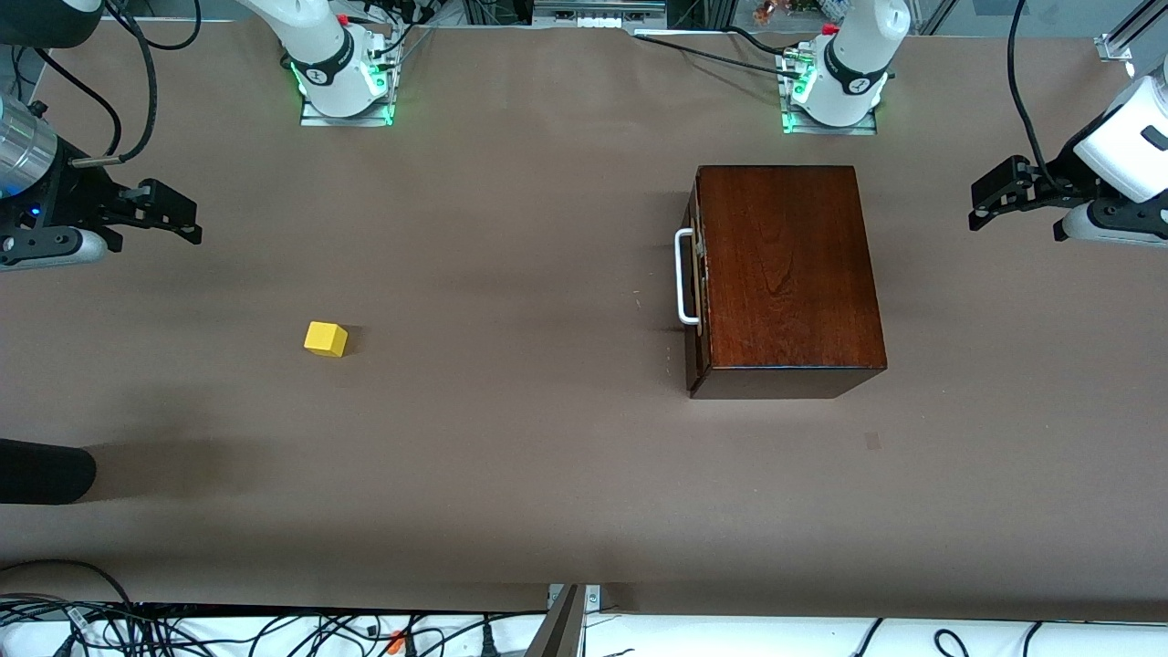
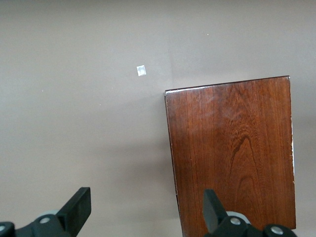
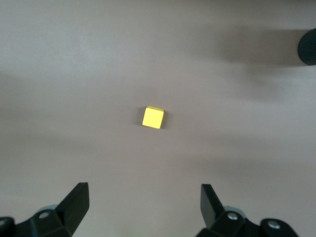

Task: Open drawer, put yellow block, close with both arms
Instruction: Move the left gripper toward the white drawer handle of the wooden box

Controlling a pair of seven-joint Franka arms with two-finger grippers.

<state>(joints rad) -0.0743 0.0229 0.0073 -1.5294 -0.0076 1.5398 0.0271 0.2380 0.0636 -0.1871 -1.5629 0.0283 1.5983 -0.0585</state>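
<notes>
1. Scanning for writing first, I find none I can read: the arm bases carry small dark round marks, too small to make out, and the box and block are unmarked.
2. At the right arm's end of the table, I have the right gripper [image 1: 187, 222] hanging in the air over bare brown table [image 1: 511, 474], fingers spread wide and holding nothing. From its wrist view the two black fingertips [image 3: 76, 200] frame the cube with a broad gap.
3. My yellow block [image 1: 326, 338] sits alone on the table, nearer the front camera than the right gripper, with open surface all round it. It rests flat, slightly turned against the table edges.
4. Toward the left arm's end stands the dark wooden box [image 1: 785, 274], well apart from the block. Its long axis runs from the robots' bases toward the front camera.
5. I see the drawer [image 1: 699, 283] pushed in, its front facing the right arm's end of the table, with the white handle [image 1: 683, 276] running parallel to the box's long axis. Plenty of bare table lies in front of it.
6. I hold the left gripper [image 1: 990, 203] in the air over the table just off the box's closed end, fingers [image 2: 79, 207] wide apart and empty.
</notes>
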